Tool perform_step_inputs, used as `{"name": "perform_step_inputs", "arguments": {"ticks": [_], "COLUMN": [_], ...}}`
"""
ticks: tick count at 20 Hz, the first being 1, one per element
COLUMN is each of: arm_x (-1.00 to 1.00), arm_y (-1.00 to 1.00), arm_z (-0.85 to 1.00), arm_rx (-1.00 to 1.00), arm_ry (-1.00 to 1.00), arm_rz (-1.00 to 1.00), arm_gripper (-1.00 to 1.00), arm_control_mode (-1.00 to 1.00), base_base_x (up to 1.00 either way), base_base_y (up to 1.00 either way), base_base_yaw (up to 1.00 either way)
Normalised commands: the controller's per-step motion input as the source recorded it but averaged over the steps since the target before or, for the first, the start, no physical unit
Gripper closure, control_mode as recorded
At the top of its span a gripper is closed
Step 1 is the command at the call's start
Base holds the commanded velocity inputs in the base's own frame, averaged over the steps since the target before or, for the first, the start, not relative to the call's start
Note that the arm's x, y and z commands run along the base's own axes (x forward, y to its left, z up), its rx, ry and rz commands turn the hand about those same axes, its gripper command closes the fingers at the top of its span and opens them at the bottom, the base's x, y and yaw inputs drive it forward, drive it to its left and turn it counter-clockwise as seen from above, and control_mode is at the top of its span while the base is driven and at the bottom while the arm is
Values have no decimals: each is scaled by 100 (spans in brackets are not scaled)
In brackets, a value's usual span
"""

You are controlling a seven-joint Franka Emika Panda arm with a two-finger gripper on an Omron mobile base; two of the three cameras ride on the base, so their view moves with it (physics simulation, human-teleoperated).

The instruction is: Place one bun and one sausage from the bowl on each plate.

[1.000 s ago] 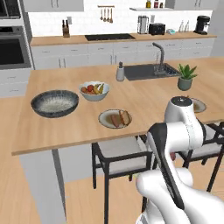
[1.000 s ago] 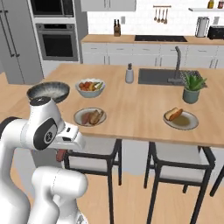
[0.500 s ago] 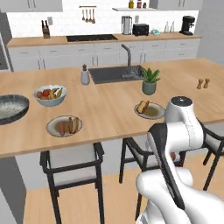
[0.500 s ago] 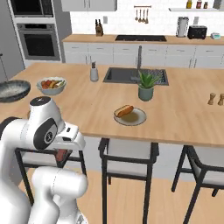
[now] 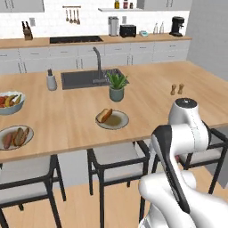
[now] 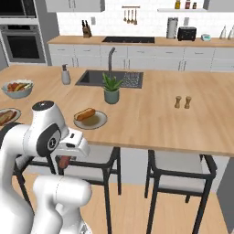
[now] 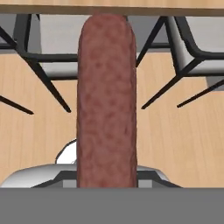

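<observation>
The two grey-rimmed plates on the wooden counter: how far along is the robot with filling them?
The left grey-rimmed plate already looks done, holding a bun and a sausage. The nearer grey-rimmed plate holds just a bun. The gripper, low beside the stools, is shut on a reddish-brown sausage. Left: setting that sausage on the nearer plate.

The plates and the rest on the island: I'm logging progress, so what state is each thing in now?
Pincer: shut on the sausage, held low, below the island edge.
Near plate: holds a bun, no sausage seen.
Far plate: holds a bun and a sausage.
Fruit bowl: filled.
Sink faucet: no water seen.
</observation>
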Motion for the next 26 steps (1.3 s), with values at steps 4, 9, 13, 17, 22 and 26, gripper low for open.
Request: {"name": "perform_step_inputs", "arguments": {"ticks": [4,9,13,17,22,26], "arm_x": [0,0,0,0,0,0], "arm_y": [0,0,0,0,0,0], "arm_z": [0,0,0,0,0,0], "arm_rx": [0,0,0,0,0,0], "arm_ry": [0,0,0,0,0,0], "arm_rz": [0,0,0,0,0,0], "arm_gripper": [100,100,100,100,100,100], "arm_control_mode": [100,100,100,100,100,100], "base_base_x": [70,45,15,8,52,48], "base_base_y": [-9,25,64,70,31,4], "base_base_yaw": [-1,0,0,0,-1,0]}}
